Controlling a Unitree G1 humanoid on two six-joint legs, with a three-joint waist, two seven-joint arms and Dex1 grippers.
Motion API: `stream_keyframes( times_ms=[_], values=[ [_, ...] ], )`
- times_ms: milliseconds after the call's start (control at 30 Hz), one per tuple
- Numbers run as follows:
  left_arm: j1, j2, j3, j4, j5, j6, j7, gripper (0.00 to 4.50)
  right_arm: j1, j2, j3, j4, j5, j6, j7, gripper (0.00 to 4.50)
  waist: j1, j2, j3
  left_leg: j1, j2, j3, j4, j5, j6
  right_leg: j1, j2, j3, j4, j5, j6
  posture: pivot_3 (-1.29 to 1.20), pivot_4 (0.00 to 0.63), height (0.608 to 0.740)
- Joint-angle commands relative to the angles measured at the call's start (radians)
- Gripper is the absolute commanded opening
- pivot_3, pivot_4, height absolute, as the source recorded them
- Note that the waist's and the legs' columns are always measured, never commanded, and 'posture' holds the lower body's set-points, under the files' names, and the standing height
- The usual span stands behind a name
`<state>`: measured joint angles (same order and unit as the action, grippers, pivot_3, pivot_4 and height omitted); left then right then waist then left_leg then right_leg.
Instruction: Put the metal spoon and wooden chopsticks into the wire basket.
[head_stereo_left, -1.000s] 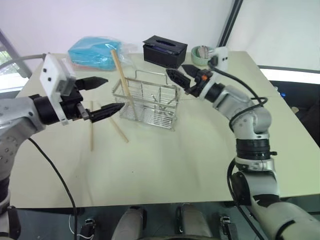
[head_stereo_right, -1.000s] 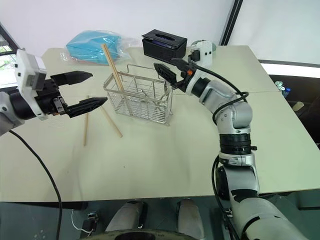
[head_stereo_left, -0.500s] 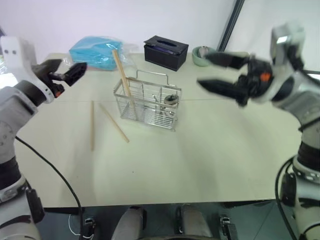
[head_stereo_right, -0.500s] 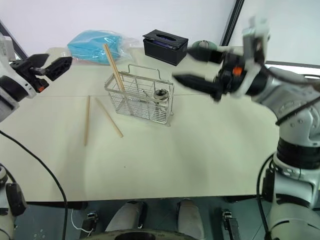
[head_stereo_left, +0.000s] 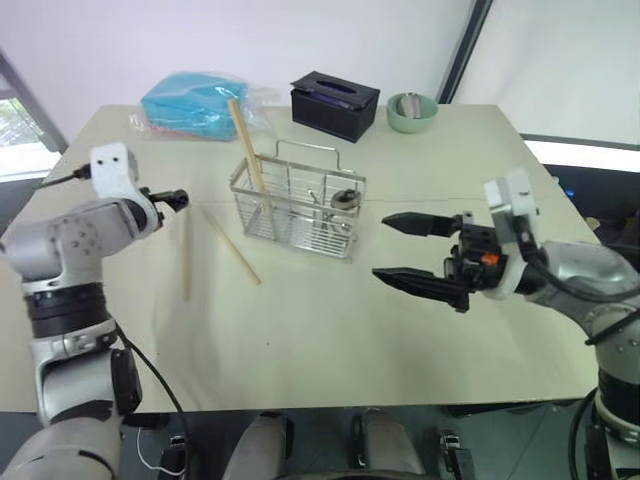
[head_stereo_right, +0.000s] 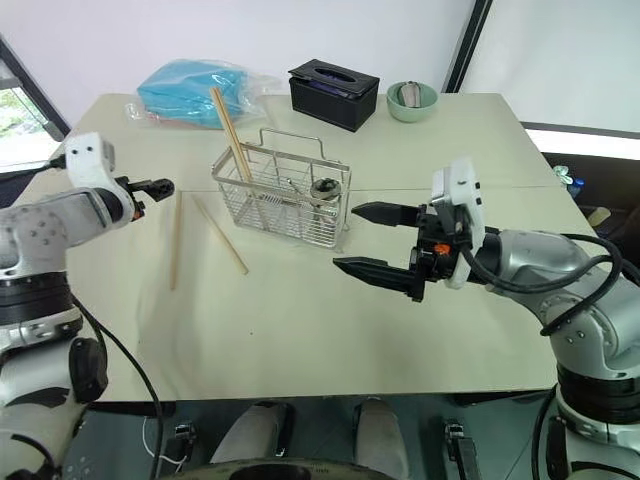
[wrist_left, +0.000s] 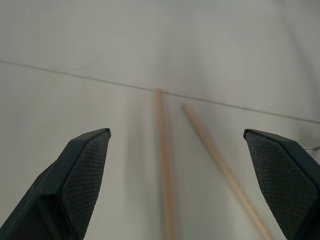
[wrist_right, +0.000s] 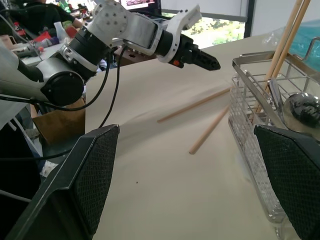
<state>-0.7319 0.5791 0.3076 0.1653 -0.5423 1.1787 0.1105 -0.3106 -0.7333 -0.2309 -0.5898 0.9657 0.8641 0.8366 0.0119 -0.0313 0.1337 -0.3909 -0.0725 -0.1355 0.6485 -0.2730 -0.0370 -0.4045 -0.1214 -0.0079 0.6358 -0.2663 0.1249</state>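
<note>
Two wooden chopsticks (head_stereo_left: 186, 255) lie flat on the counter (head_stereo_left: 330, 330) left of the wire basket (head_stereo_left: 296, 210), with more standing tilted in the basket's left end and the metal spoon (head_stereo_left: 343, 200) bowl-up inside at its right. The left pincer (head_stereo_right: 152, 187) hovers over the loose sticks, fingers spread wide and empty (nothing between them). The right pincer (head_stereo_left: 405, 251) hangs beside the basket, spread wide too, holding nothing.
</note>
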Motion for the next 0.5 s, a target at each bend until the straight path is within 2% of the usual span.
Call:
stream_keyframes(
  times_ms=[33,333,500],
  values=[
    [-0.057,-0.015,-0.039,0.088,0.063,-0.071,-0.045,4.50,0.019,0.006,-0.030,-0.050,0.041,-0.019,-0.041,4.44,0.004,0.000,0.000,0.000,0.000,0.000,0.000,0.000,0.000,0.000,0.000,0.000,0.000,0.000,0.000,0.00,0.150,0.655],
    [-0.190,-0.079,-0.129,0.434,0.195,-0.241,-0.179,4.50,0.069,0.021,-0.055,-0.109,0.135,-0.027,-0.162,4.44,0.023,-0.002,-0.001,-0.001,-0.001,0.000,0.000,0.000,0.000,0.001,-0.001,0.000,-0.004,0.001,0.001,0.00,0.150,0.655],
    [-0.248,-0.098,-0.116,0.601,0.239,-0.282,-0.182,4.50,0.095,0.014,-0.070,-0.122,0.160,-0.041,-0.205,4.44,0.026,-0.002,-0.001,-0.001,-0.001,0.001,-0.001,0.000,0.000,0.001,-0.001,0.000,-0.003,0.001,0.002,0.00,0.150,0.655]
  ],
)
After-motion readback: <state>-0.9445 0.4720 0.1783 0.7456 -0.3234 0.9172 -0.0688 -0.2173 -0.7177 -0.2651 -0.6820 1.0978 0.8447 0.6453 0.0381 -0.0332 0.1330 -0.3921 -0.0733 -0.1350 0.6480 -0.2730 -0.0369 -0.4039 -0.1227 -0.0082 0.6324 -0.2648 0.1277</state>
